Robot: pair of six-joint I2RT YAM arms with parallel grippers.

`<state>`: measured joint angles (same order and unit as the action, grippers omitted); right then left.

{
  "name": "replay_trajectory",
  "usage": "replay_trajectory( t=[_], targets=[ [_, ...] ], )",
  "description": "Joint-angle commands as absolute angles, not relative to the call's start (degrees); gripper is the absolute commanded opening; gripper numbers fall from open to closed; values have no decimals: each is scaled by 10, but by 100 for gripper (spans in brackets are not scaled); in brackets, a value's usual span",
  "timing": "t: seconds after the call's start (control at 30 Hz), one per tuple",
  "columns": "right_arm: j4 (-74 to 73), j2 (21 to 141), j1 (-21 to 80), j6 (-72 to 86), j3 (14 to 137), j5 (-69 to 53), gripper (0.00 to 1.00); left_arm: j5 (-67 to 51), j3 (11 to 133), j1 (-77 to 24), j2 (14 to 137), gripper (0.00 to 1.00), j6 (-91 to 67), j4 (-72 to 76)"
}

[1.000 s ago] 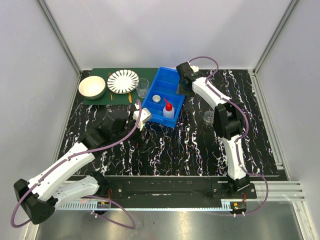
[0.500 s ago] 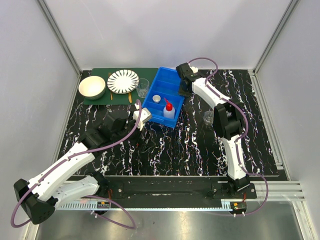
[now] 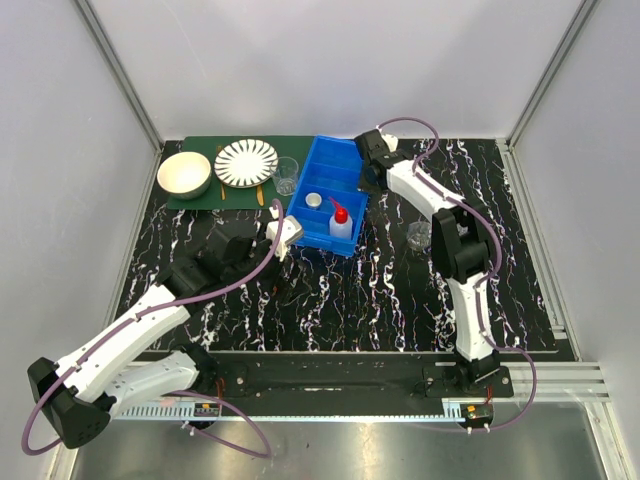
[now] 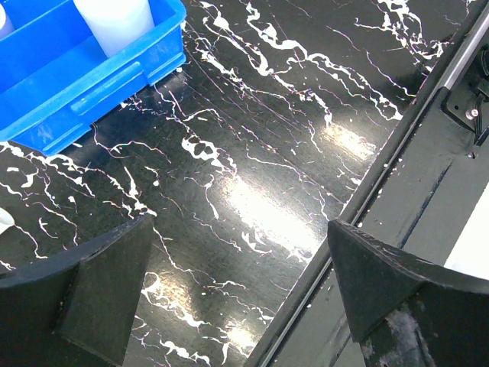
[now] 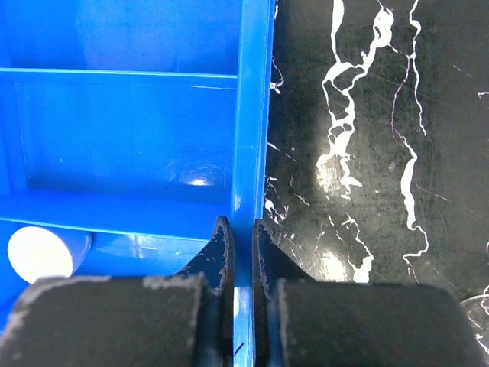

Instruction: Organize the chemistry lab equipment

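Note:
The blue bin [image 3: 322, 178] stands at the back middle of the table. In it are the white red-nozzled squeeze bottle [image 3: 340, 222] and a small round lid [image 3: 314, 199]. My right gripper [image 3: 366, 178] is shut on the bin's right wall [image 5: 244, 115], one finger inside and one outside. A small clear beaker [image 3: 418, 236] stands on the table right of the bin. My left gripper [image 3: 288, 236] hangs open near the bin's front left corner [image 4: 76, 84], nothing between its fingers [image 4: 107, 283]. The bottle's white base [image 4: 114, 19] shows in the left wrist view.
A green mat [image 3: 200, 190] at the back left carries a cream bowl [image 3: 184, 174] and a striped white plate [image 3: 246, 162]; a clear glass [image 3: 286, 175] stands between plate and bin. The metal base rail [image 4: 397, 153] runs along the near edge.
My right gripper has closed from partly open onto the bin's right wall. The bin and its contents have shifted slightly. The left arm has not moved.

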<state>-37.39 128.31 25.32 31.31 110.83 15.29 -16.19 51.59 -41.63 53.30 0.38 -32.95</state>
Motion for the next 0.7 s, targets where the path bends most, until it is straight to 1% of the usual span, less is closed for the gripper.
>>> replay_trajectory(
  t=[0.0, 0.17, 0.43, 0.67],
  targets=[
    [-375, 1239, 257, 268, 1019, 144, 0, -156, 517, -417, 529, 99, 2, -313],
    [-359, 1176, 260, 240, 936, 122, 0, -158, 518, -417, 530, 99, 2, -314],
    [-357, 1098, 280, 200, 851, 104, 0, -158, 519, -417, 533, 99, 2, -314],
    [-346, 1052, 332, 204, 780, 112, 0, -156, 519, -417, 533, 99, 2, -313]
  ],
)
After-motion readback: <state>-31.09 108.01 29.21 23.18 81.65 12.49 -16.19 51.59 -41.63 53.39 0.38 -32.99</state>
